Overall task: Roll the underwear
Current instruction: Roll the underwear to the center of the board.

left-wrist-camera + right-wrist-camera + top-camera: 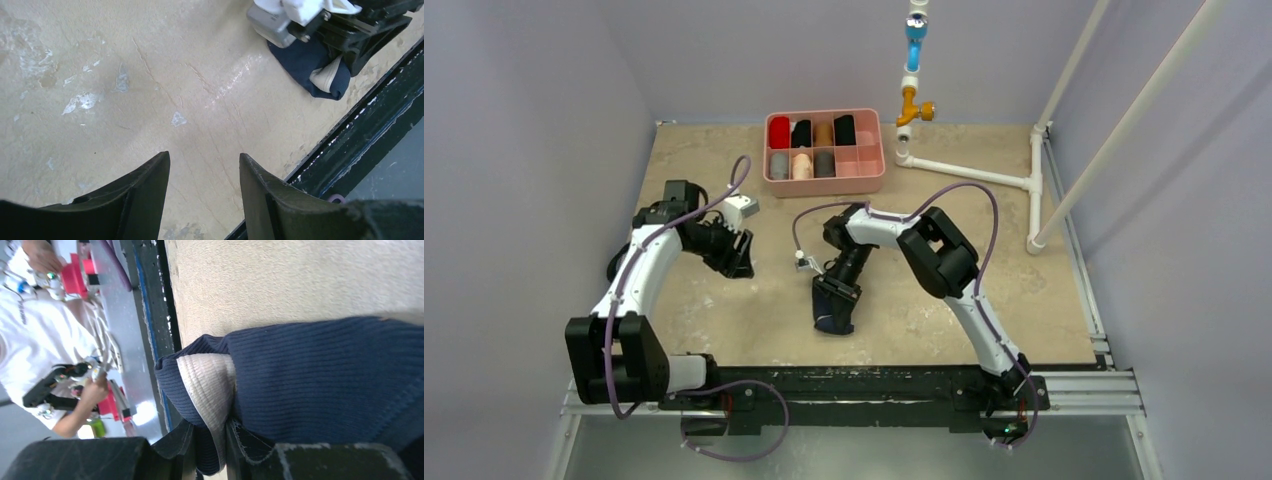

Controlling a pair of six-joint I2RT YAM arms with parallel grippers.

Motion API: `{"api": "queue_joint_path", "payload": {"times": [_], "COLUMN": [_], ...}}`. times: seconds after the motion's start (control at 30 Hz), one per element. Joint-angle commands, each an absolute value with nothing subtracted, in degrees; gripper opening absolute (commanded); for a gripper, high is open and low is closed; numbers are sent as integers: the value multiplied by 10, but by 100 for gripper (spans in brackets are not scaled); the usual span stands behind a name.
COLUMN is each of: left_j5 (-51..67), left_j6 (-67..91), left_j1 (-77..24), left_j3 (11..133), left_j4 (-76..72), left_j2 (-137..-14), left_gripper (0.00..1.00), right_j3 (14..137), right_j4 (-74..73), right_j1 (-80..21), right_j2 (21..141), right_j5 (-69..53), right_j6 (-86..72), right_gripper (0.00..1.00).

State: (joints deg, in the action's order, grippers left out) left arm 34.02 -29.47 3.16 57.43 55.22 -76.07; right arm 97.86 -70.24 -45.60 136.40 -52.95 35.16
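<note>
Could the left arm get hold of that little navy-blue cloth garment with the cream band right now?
Probably yes: bare beige tabletop lies between the open left gripper and the navy-blue fabric garment. The right gripper is clamped on it, though, leaving only part free.

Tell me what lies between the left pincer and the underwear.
Only bare, scuffed tabletop: in the left wrist view nothing sits between the left pincer and the underwear.

Illumination is even and diffuse; shadows are soft. The table shows a faint glare streak in the left wrist view. The right wrist background is overexposed and blurred.
</note>
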Motion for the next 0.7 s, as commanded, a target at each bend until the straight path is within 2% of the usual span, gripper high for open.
{"api": "queue_joint_path", "payload": {"times": [0.0, 0.2, 0.67], "left_j5": [360, 318, 298], "left_j6": [-345, -342, -324], "left_j1": [7, -134, -323], "left_j3": [564, 555, 622], "left_j4": [542, 526, 486], "left_j2": [-723, -708, -795], "left_gripper": [52, 52, 53], "right_j3": [947, 910, 873], "right_j4": [-606, -562, -535], "right_j1": [-444, -411, -347], "right_j2": [1412, 1389, 1332], "right_j5": [-405, -375, -347], "right_j6": [332, 281, 261], "right_gripper": [0, 0, 0]}}
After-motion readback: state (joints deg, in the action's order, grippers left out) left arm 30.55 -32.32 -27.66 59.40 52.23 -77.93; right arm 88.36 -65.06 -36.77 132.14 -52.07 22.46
